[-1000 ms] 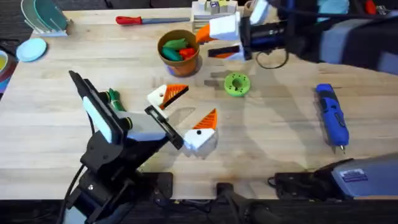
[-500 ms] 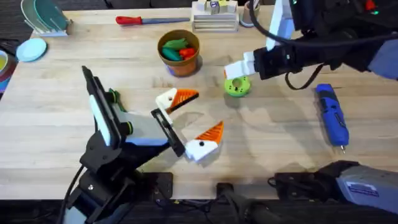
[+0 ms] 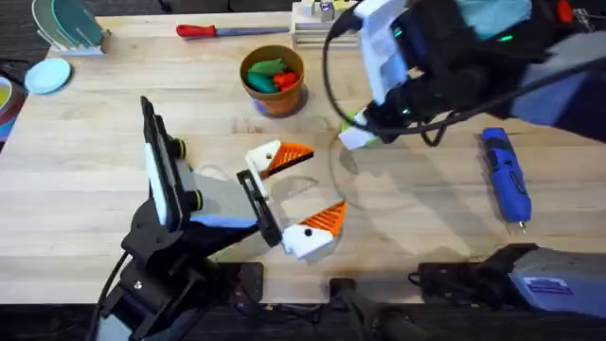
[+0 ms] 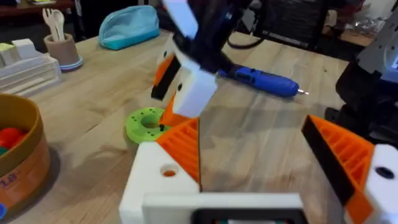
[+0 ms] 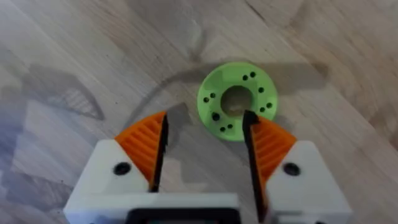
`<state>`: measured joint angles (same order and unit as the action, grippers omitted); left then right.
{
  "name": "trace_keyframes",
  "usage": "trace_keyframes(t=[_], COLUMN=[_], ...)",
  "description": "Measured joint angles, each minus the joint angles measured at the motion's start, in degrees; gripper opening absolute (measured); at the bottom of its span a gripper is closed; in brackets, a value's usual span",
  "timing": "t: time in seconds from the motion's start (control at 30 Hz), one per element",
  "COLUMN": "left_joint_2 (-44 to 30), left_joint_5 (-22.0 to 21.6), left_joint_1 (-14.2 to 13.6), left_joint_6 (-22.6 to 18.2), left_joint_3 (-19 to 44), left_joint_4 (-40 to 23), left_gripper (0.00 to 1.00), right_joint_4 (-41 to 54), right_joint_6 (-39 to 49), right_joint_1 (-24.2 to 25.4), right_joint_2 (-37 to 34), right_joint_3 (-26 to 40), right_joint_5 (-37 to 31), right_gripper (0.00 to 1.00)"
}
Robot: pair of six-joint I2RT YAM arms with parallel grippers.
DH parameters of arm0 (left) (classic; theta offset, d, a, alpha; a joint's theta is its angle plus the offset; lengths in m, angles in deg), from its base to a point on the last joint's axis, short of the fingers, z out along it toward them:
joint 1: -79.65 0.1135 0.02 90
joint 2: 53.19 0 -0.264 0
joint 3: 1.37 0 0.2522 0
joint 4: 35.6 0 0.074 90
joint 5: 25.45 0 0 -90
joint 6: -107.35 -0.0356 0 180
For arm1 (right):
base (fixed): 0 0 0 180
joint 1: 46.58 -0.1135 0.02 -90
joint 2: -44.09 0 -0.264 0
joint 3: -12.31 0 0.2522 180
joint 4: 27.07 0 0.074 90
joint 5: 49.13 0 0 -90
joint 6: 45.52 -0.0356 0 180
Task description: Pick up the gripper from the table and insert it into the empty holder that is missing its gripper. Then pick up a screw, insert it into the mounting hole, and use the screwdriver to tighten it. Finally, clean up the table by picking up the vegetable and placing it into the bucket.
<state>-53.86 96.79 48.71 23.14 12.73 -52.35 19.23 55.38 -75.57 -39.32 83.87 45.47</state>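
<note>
Pale wooden counter point(image 3: 85, 170) with visible plank seams, lit from above, soft shadows across the grain. Dark carpeted floor point(image 3: 19, 43) past the upper left edge. Near the far edge in the left wrist view: a teal pouch point(image 4: 130, 26), a cup of wooden utensils point(image 4: 59, 43), with dark chair legs point(image 4: 286, 25) and dim room behind.

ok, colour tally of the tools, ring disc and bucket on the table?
Blue: 1, screwdriver
Red: 1, red-handled tool
Lime green: 1, ring disc
Orange-brown: 1, bucket
Total: 4
</note>
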Motion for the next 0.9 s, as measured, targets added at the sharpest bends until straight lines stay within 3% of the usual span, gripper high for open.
trace_keyframes(t=[0.27, 0.7, 0.9], left_joint_2=[0.0, 0.0, 0.0], left_joint_5=[0.2, 0.2, 0.2], left_joint_1=[0.0, 0.0, 0.0], left_joint_6=[0.0, 0.0, 0.0], left_joint_3=[0.0, 0.0, 0.0], left_joint_4=[0.0, 0.0, 0.0], left_gripper=[0.992, 0.993, 0.993], right_joint_4=[-0.5, -2.1, -2.2], right_joint_6=[1.6, 1.6, 1.6], right_joint_1=[-1.4, -1.4, -1.4], right_joint_2=[-5.4, -9.0, -9.1], right_joint_3=[0.0, 0.0, 0.0], right_joint_5=[-3.4, -4.4, -4.7], right_gripper=[0.480, 0.391, 0.225])
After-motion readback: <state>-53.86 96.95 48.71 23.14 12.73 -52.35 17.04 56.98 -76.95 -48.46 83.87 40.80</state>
